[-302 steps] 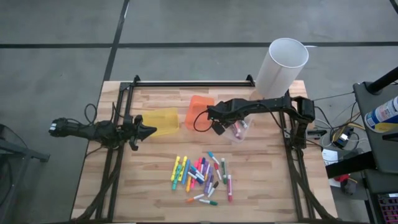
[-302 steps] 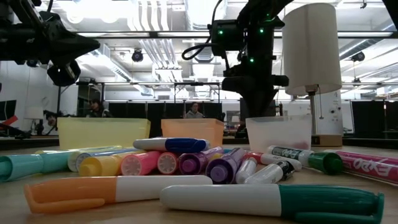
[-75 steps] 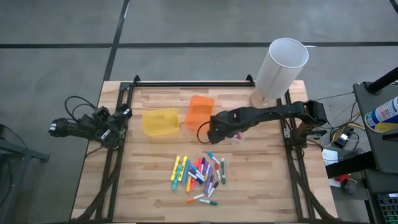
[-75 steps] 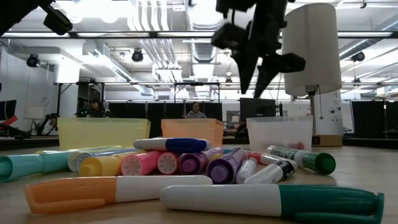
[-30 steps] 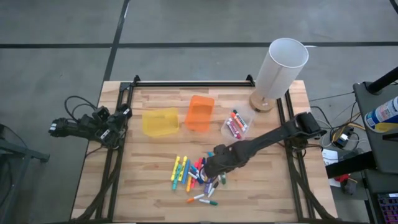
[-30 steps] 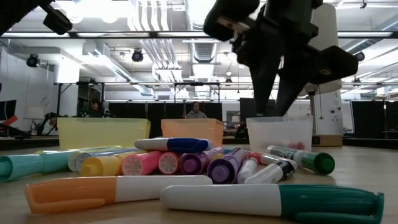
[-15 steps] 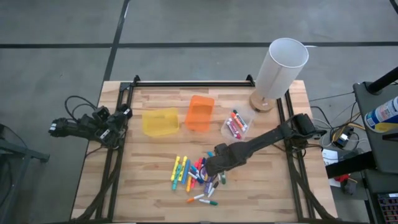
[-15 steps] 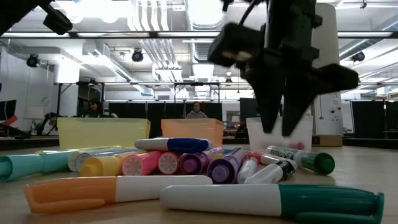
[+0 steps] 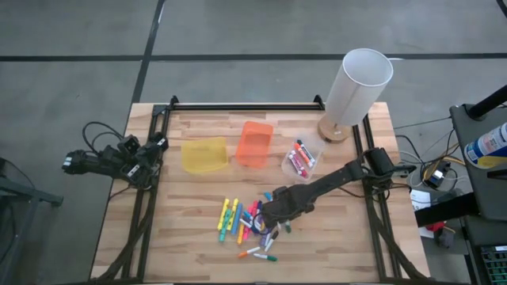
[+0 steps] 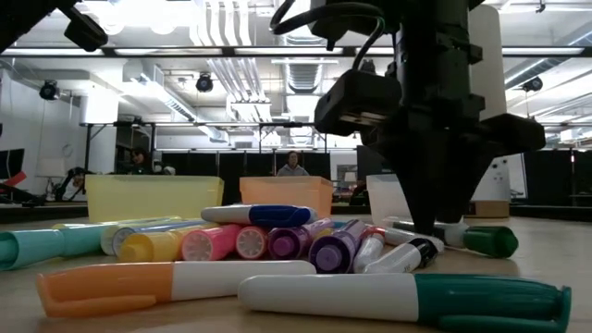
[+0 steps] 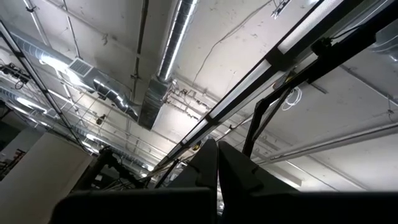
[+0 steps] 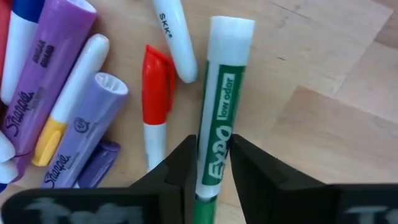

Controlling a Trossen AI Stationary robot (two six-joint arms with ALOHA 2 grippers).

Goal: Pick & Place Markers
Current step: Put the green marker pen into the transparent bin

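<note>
Several coloured markers (image 9: pixel 247 223) lie in a loose pile on the near half of the wooden table; in the low view the markers (image 10: pixel 268 242) fill the foreground. My right gripper (image 9: pixel 276 217) is down at the pile's right side, shut on a green-and-white Expo marker (image 12: pixel 219 106). That marker's green cap (image 10: pixel 490 242) shows beside the gripper (image 10: pixel 430 227). My left gripper (image 9: pixel 157 145) waits above the table's left edge; its wrist view shows only ceiling, with the fingers (image 11: pixel 217 165) shut. My right gripper (image 12: pixel 210 171) pinches the green-and-white marker between its two fingers, on the white barrel (image 12: pixel 214 146) near the green cap. The fingers come from above, pointing down, one on each long side of the marker. The marker lies flat on the table.
A yellow bin (image 9: pixel 204 155), an orange bin (image 9: pixel 253 144) and a clear bin (image 9: pixel 302 161) holding a few markers stand in a row beyond the pile. A tall white cylinder (image 9: pixel 358 87) stands at the far right corner. A red-capped marker (image 12: pixel 155 93) lies right beside the held one.
My right gripper has come down onto the right side of the pile and its fingers have closed slightly onto the green-and-white marker. The marker has shifted slightly along the table. The left arm has risen.
</note>
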